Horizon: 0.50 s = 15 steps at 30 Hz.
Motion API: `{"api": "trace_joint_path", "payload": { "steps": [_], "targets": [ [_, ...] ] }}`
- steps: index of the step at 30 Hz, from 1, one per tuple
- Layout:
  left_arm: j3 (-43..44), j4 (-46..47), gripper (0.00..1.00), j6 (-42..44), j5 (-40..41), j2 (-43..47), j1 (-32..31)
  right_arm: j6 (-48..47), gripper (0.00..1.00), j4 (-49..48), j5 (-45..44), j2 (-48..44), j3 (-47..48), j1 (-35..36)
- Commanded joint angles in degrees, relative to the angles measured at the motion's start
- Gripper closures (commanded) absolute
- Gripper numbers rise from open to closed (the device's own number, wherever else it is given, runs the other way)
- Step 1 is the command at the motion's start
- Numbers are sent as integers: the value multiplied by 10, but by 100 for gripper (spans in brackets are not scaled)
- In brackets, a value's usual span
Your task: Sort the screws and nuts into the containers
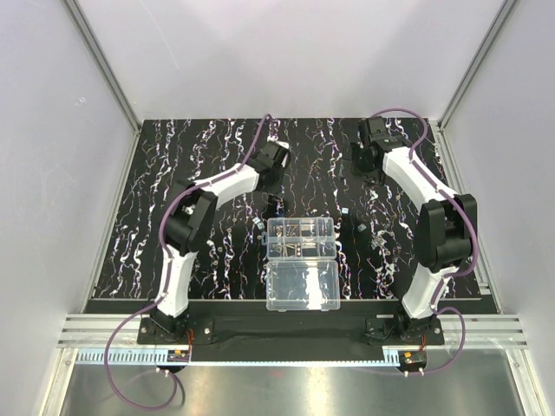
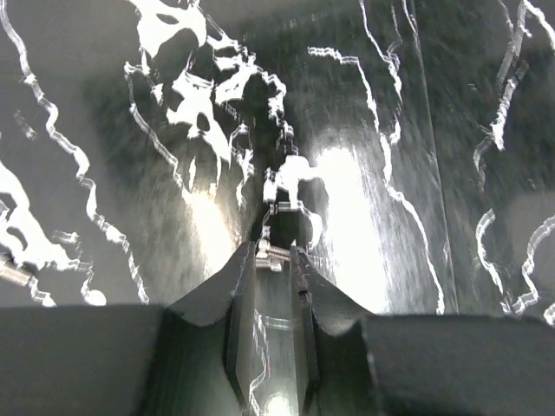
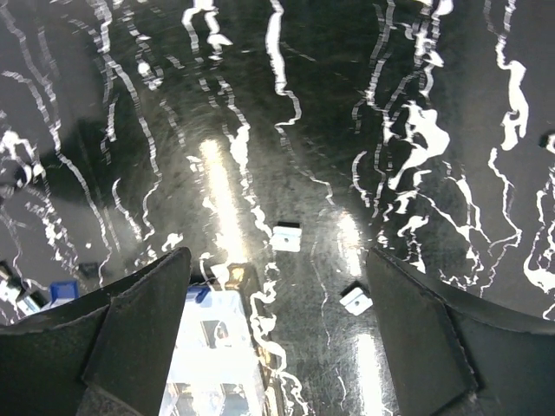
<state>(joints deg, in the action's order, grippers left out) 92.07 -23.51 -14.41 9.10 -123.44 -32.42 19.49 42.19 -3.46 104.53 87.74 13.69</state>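
Note:
My left gripper [image 2: 274,252] is shut on a small silvery screw [image 2: 269,254], pinched crosswise at the fingertips just above the black streaked mat; in the top view it [image 1: 277,184] is behind the clear organizer box [image 1: 301,237]. Another screw [image 2: 12,274] lies at the left edge of the left wrist view. My right gripper [image 3: 276,260] is open and empty above the mat, at the back right in the top view [image 1: 368,160]. Two pale square nuts [image 3: 286,237] [image 3: 355,299] lie between its fingers. The box's corner [image 3: 212,347] shows at lower left there.
The box's cells hold several small metal bits; its plain clear lid [image 1: 303,284] lies open toward the near edge. Small loose bits [image 1: 345,211] [image 1: 358,224] lie right of the box. Grey walls enclose the mat on three sides.

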Motion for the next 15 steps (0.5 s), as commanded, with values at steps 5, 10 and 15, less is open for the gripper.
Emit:
{"api": "trace_joint_path", "payload": {
  "steps": [5,10,15],
  "targets": [
    [-29,-34,81,-3,-16,128,-40,34,8,-21,5,-42,-45,-26],
    [-66,-42,81,-11,-29,185,-98,56,2,-49,11,-71,-94,-40],
    [-96,-39,81,-17,-31,217,-171,71,0,-64,-7,-107,-152,-49]
  ]
}}
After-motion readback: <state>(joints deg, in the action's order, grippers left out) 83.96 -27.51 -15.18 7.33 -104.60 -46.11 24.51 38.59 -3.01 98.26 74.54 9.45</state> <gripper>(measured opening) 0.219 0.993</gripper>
